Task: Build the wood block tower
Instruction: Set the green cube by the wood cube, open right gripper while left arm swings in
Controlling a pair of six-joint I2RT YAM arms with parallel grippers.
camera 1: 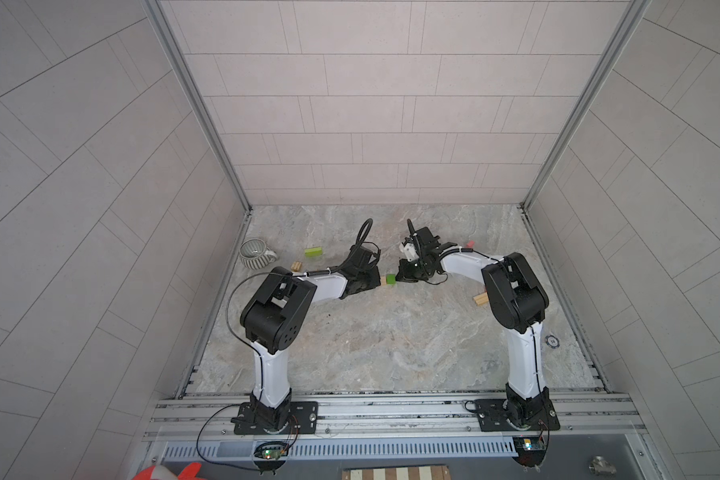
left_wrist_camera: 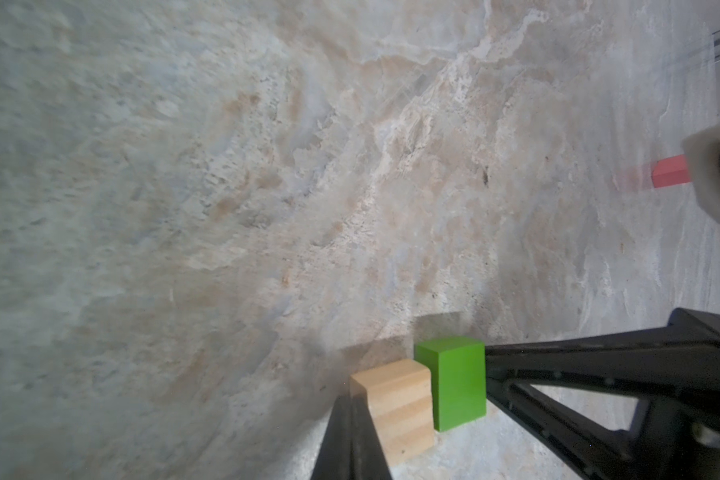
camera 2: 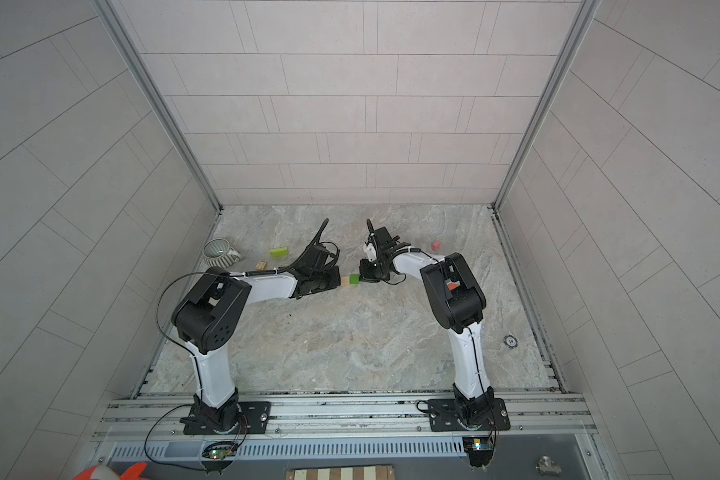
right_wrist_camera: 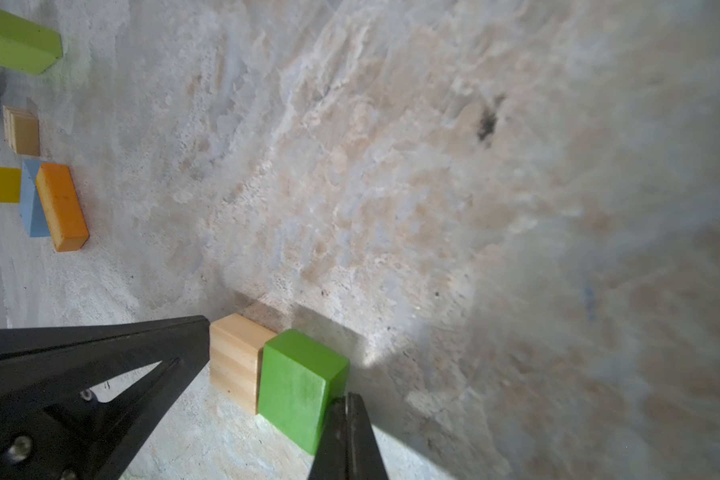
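left gripper [left_wrist_camera: 346, 405] and right gripper [right_wrist_camera: 347, 400], both clenched empty, touch tan block [left_wrist_camera: 395, 407] and green block [left_wrist_camera: 454, 382]. likely light, stiff, slick; pinch flat opposite sides.

Colours: green wood cube [left_wrist_camera: 454, 382] is saturated mid-green. Plain tan wood block [left_wrist_camera: 395, 411] touching it shows pale grain bands. Long lime-green wood block [right_wrist_camera: 17, 41], orange wood bar [right_wrist_camera: 61, 205], light blue wood block [right_wrist_camera: 30, 208], yellow wood piece [right_wrist_camera: 1, 185], pink-red wood block [left_wrist_camera: 670, 172]. Grey ribbed ceramic mug [camera 1: 250, 262] has dark stripes. Stone-look surface [camera 1: 371, 340] is beige-grey and veined. Left hand [left_wrist_camera: 350, 419] and right hand [right_wrist_camera: 348, 415] are black.
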